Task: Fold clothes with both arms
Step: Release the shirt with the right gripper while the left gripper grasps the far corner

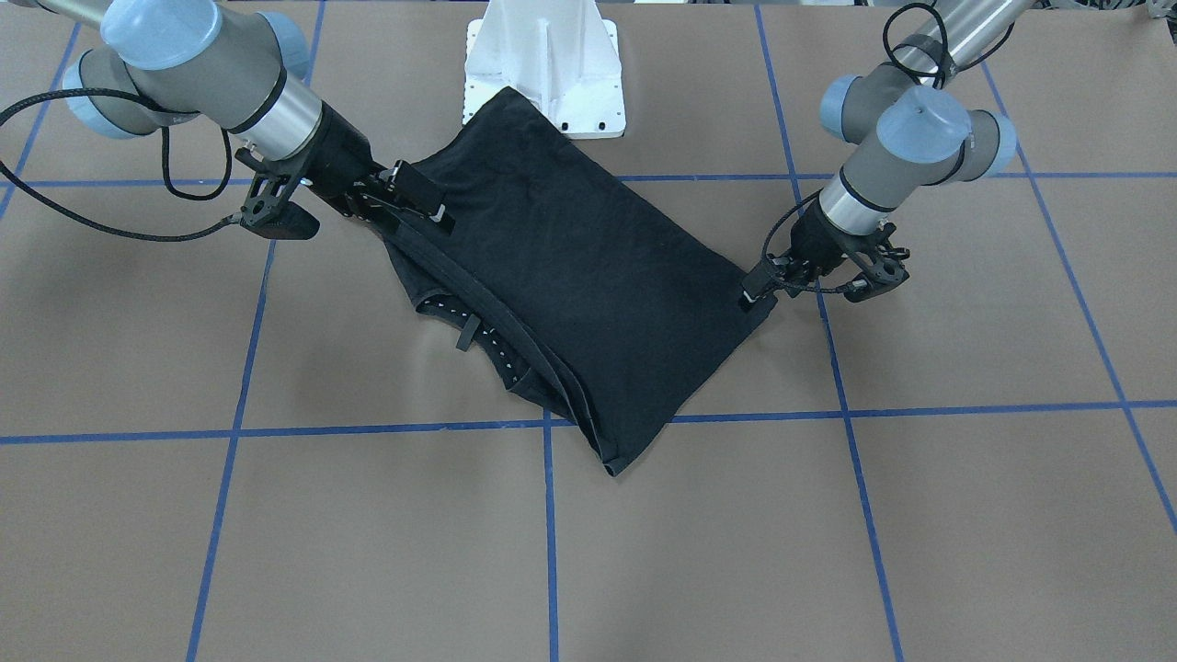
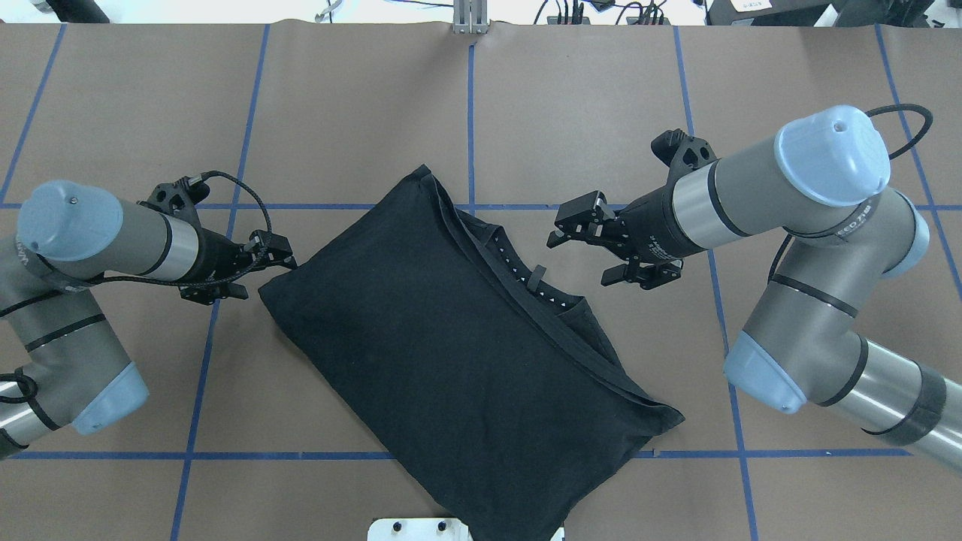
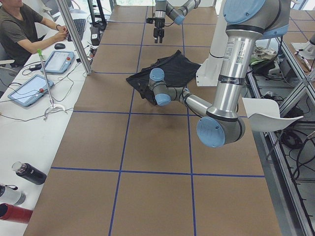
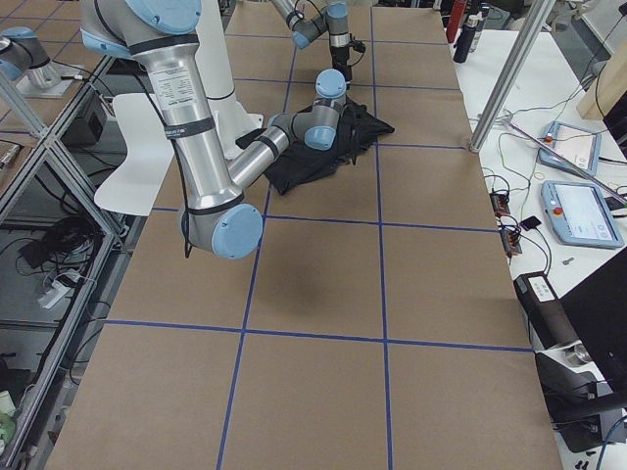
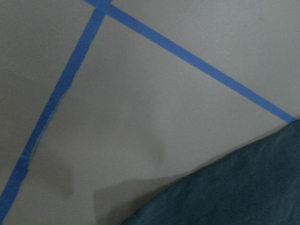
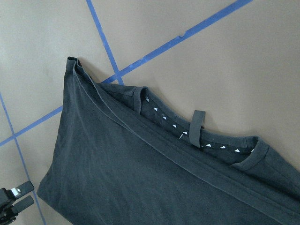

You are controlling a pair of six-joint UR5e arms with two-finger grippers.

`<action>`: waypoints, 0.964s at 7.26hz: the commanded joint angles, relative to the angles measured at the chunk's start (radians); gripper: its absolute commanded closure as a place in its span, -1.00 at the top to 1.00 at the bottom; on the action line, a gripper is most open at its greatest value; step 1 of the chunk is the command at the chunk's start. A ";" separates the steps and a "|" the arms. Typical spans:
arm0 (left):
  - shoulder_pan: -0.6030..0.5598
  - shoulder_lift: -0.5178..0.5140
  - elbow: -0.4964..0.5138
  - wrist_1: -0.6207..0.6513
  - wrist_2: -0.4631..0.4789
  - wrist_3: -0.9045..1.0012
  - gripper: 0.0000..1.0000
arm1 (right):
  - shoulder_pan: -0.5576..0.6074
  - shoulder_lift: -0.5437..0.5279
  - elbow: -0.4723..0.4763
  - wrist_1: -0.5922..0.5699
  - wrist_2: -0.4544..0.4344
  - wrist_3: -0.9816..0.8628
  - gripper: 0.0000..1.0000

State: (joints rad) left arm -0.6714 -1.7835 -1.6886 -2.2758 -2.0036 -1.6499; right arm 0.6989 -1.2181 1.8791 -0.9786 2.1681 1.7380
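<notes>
T-shirt, black and folded with its plain side up, lies slantwise in the middle of the overhead view, running from the upper centre down toward the lower right. Along its upper-right edge the collar shows, lined with small white triangles and crossed by a short black loop. The shirt's lower end reaches the white pedestal, lapping its edge at the bottom centre of the overhead view.

At the shirt's left corner sits the left gripper, low to the table, its fingertips wide apart. The corner is just beside them, and no cloth is pinched. The right gripper is spread wide with nothing between its jaws, near the collar on the shirt's upper-right side.

Both grey arms, left and right, come in from the frame's sides. The brown table carries a grid of blue tape lines. A seated person is at a side desk in the left exterior view's upper left.
</notes>
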 commanded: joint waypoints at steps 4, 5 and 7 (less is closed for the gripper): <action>0.053 0.003 0.007 0.006 0.028 -0.001 0.65 | 0.025 0.002 0.002 0.000 -0.001 0.000 1.00; 0.053 0.006 0.007 0.006 0.029 0.002 0.31 | 0.027 0.002 0.002 0.000 -0.001 0.000 1.00; 0.055 0.006 0.007 0.006 0.029 0.010 -0.63 | 0.025 -0.001 0.002 0.000 0.001 0.000 1.00</action>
State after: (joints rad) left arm -0.6174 -1.7784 -1.6813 -2.2703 -1.9745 -1.6441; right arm 0.7248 -1.2178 1.8806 -0.9787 2.1678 1.7380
